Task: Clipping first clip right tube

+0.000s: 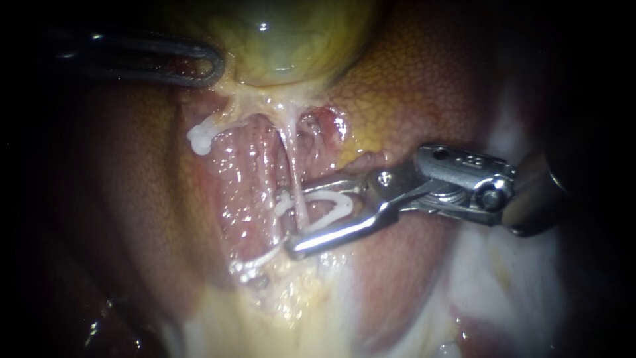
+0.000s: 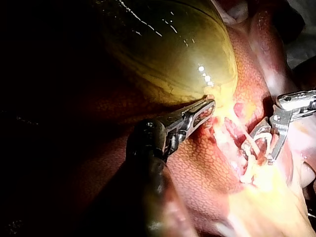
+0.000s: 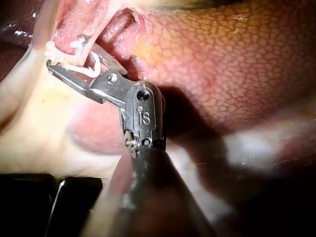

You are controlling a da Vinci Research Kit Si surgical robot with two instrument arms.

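Note:
The right tube (image 1: 293, 169) is a thin pale strand that runs down from the yellow-green gallbladder (image 1: 285, 33). My right instrument (image 1: 289, 222) comes in from the right. Its jaws stand wide apart, one on each side of this tube, and hold an open white clip (image 1: 334, 202) that straddles it. The right wrist view shows the same instrument (image 3: 64, 52) with the clip (image 3: 81, 69) in its jaws. My left instrument (image 1: 211, 68) lies at the upper left, jaws together on tissue at the gallbladder's neck, as the left wrist view (image 2: 207, 108) also shows.
Mottled orange-brown liver (image 1: 411, 79) surrounds the dissected pink bed. A white blob (image 1: 200, 139) ends a second strand left of the tube. Pale whitish material (image 1: 490, 265) lies under the right shaft. Yellow fat sits below the jaws.

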